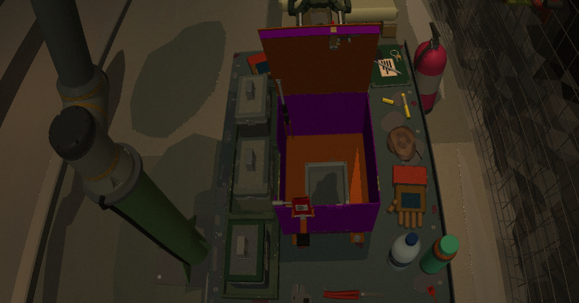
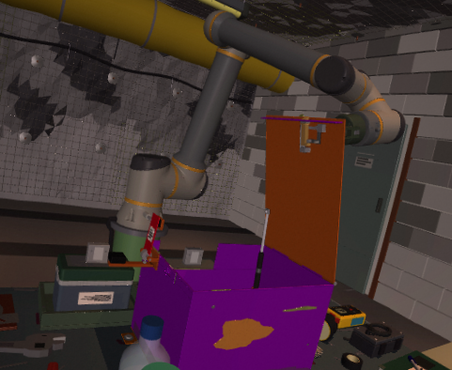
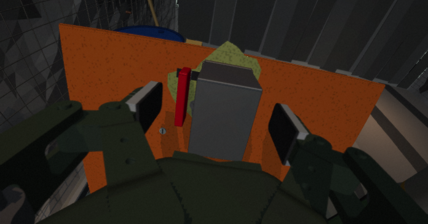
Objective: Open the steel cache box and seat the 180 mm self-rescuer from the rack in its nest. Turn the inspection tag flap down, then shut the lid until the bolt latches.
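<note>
The purple steel cache box (image 1: 328, 172) stands in the middle of the bench with its orange-lined lid (image 1: 319, 62) raised upright on a gas strut (image 1: 283, 105). On the box floor sits a grey rectangular nest (image 1: 327, 182), with nothing in it. A red inspection tag flap (image 1: 302, 207) stands upright at the box's front left corner. My gripper (image 3: 215, 118) is behind the top edge of the lid, open and holding nothing, its fingers either side of the grey handle block (image 3: 224, 112) and beside a red lever (image 3: 183, 96). Three boxed units sit in the rack (image 1: 249, 176) left of the box.
A red fire extinguisher (image 1: 429, 72) stands at the bench's right rear. Right of the box lie a glove (image 1: 409, 201), a brown cap (image 1: 402, 143), a white bottle (image 1: 404, 250) and a green bottle (image 1: 439, 253). A mesh rock wall runs along the right.
</note>
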Robot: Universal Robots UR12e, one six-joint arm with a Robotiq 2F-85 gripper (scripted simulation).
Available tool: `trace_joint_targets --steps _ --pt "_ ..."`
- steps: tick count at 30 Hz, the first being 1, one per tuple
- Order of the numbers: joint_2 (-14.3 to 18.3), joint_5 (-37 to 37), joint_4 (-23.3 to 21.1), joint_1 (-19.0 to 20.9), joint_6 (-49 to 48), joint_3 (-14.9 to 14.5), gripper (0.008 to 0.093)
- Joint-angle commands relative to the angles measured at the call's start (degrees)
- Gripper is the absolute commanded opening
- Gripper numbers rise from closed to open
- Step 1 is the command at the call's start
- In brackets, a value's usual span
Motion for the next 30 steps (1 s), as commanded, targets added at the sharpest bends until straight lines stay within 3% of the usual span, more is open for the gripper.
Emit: trace_joint_targets --steps 1,3,30 --pt "-0.04 -0.01 -0.01 0.0 0.0 -0.05 0.0895" --pt "-0.04 -0.01 -0.01 0.0 0.0 -0.05 0.0934" --pt "0.57 0.64 2.34 0.91 1.69 -1.44 0.0934"
